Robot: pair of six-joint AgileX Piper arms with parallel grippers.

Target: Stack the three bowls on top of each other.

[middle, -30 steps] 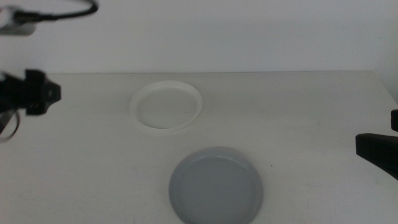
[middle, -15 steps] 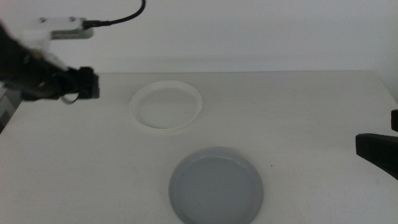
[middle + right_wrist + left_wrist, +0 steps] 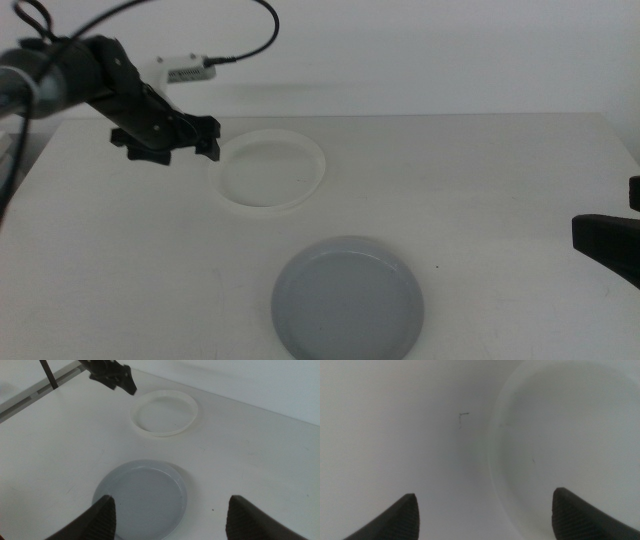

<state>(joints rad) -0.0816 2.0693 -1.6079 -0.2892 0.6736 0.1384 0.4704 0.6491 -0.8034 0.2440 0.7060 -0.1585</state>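
Note:
A white bowl (image 3: 268,170) sits at the back middle of the table. A grey bowl (image 3: 348,298) sits nearer the front. No mint green bowl is in view. My left gripper (image 3: 205,142) hovers open just left of the white bowl's rim. In the left wrist view its jaws (image 3: 485,497) stand wide apart and empty, with the white bowl (image 3: 570,435) under one side. My right gripper (image 3: 603,243) waits open at the table's right edge. Its wrist view (image 3: 171,501) shows the grey bowl (image 3: 140,492), the white bowl (image 3: 165,412) and the left gripper (image 3: 117,377).
The white table (image 3: 480,180) reaches to a pale wall at the back. The left arm's cable (image 3: 245,25) loops above the table's back left. A small dark mark (image 3: 463,416) lies on the table beside the white bowl.
My left arm has swung in from the table's left edge, to the right, up to the white bowl's left rim. The right gripper and both bowls have not moved.

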